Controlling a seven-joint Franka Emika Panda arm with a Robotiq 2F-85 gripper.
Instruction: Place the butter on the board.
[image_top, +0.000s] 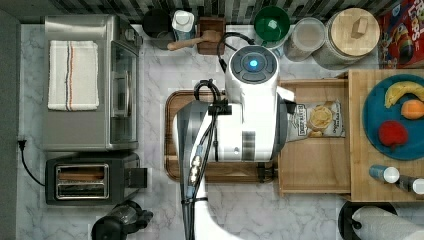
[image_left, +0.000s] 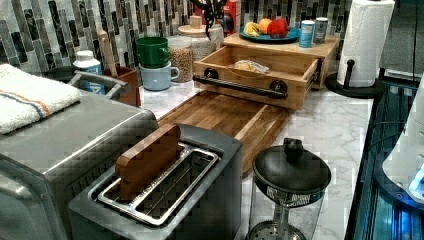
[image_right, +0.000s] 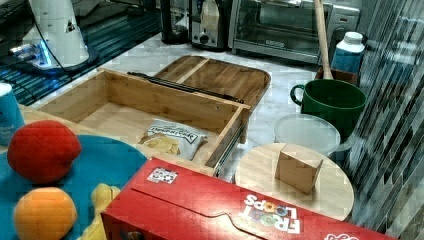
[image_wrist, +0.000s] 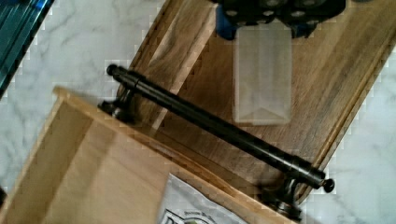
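Note:
My gripper (image_wrist: 262, 25) is shut on the butter (image_wrist: 262, 74), a pale wrapped stick that juts out from between the blue fingertip pads (image_wrist: 224, 29). The butter hangs over the board (image_wrist: 327, 93), a dark-brown wooden slab with a raised rim, close to the black bar handle (image_wrist: 210, 121). In the top view the white arm (image_top: 252, 110) covers most of the board (image_top: 172, 135). The board (image_left: 220, 115) lies bare in the left view, and it (image_right: 220, 75) also lies bare in the right view.
A paler wooden drawer (image_top: 312, 165) with a chip bag (image_top: 317, 120) adjoins the board. A toaster (image_top: 82, 181), toaster oven (image_top: 90, 82) and glass press (image_left: 290, 185) stand around it. Mugs (image_left: 152, 52), jars (image_top: 306, 37) and a blue fruit plate (image_top: 372, 117) line the back.

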